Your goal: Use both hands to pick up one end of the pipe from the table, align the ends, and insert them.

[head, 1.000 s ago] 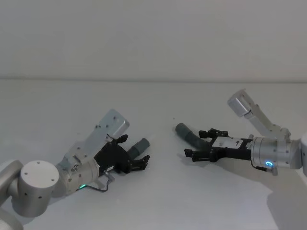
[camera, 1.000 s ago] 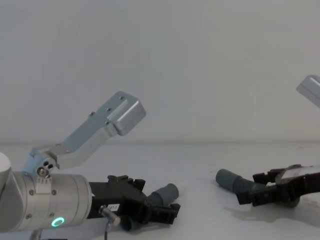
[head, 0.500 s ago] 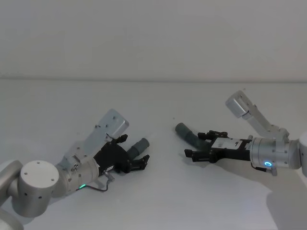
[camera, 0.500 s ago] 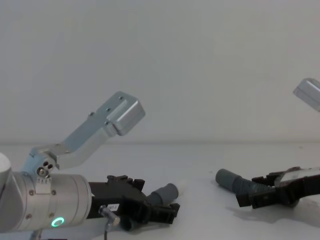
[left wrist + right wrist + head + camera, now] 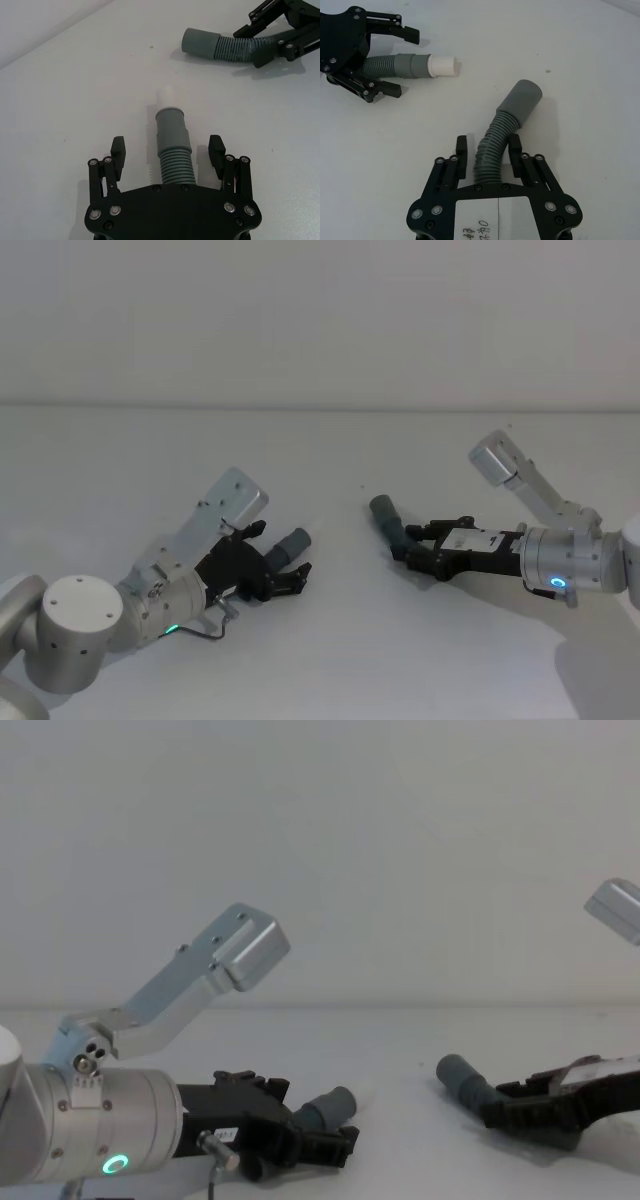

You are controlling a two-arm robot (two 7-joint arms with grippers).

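Observation:
The short grey pipe piece (image 5: 172, 145) lies on the white table (image 5: 330, 660), its white spigot tip (image 5: 165, 96) pointing away from my left gripper (image 5: 167, 150). That gripper is open, one finger on each side of the piece and neither touching it. In the head view it sits low at the left (image 5: 285, 572). My right gripper (image 5: 487, 147) is closing on the longer ribbed piece (image 5: 490, 145), just behind its smooth grey cuff (image 5: 521, 101). The cuff (image 5: 385, 512) rests on the table and points toward the far wall. A gap of bare table separates the two ends.
The table's far edge (image 5: 320, 407) meets a plain white wall. Both silver arms lie low over the table, the left (image 5: 180, 985) and the right (image 5: 560, 560), each with an elbow link raised.
My right gripper's fingers have gone from spread wide to partly closed around the ribbed piece, and the cuff has turned slightly. The left gripper and the short piece have not moved.

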